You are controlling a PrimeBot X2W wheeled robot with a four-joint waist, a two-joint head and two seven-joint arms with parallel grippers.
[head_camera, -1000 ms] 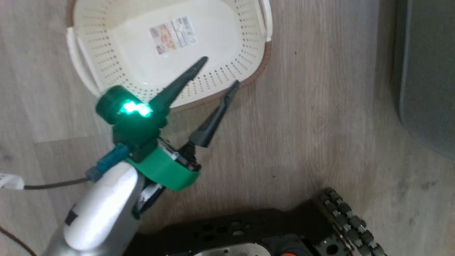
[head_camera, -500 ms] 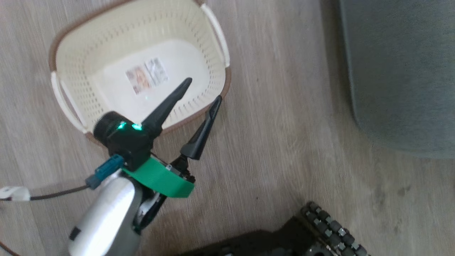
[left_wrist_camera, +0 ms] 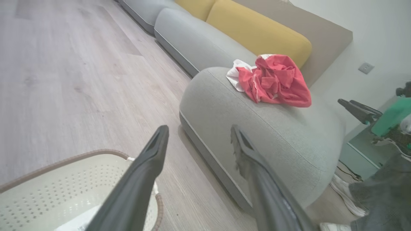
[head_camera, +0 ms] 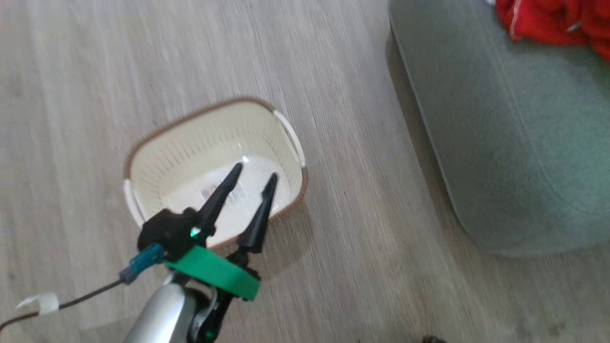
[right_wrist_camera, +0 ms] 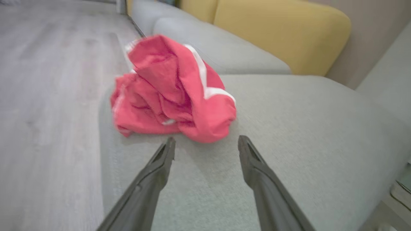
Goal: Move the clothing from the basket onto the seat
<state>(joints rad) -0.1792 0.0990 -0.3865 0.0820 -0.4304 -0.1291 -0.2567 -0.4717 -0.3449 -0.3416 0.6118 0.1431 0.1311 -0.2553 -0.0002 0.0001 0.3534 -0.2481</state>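
Hovering over the cream perforated basket (head_camera: 162, 159) on the wood-look floor (head_camera: 95, 71), the left jaws stand apart and hold nothing. Their two long dark fingers (head_camera: 218, 195) point forward across the basket's open mouth from a pale forearm at the lower left of the head view. The basket looks empty: its bare floor shows what is probably a sticker label (head_camera: 237, 195), though blur softens that view. The red clothing (right_wrist_camera: 173, 93), crumpled in one heap with white edge stitching, lies on top of the large grey seat (right_wrist_camera: 305, 134), well apart from the basket and in front of a yellow cushion (right_wrist_camera: 273, 25). The right jaws, seen from the right wrist, are likewise apart and empty, held low over the upholstery with the tips just short of the heap and not touching it. Judged from this, the transfer looks complete and the step in hand is a clean release and check. Doing it well means drawing the right arm straight back along its own fingers, jaws wide, so no fold snags and drags toward the seat's rounded edge. The left arm needs only a look into the basket to confirm nothing red lies there, then a lift clear of the brown woven rim (head_camera: 200, 112).
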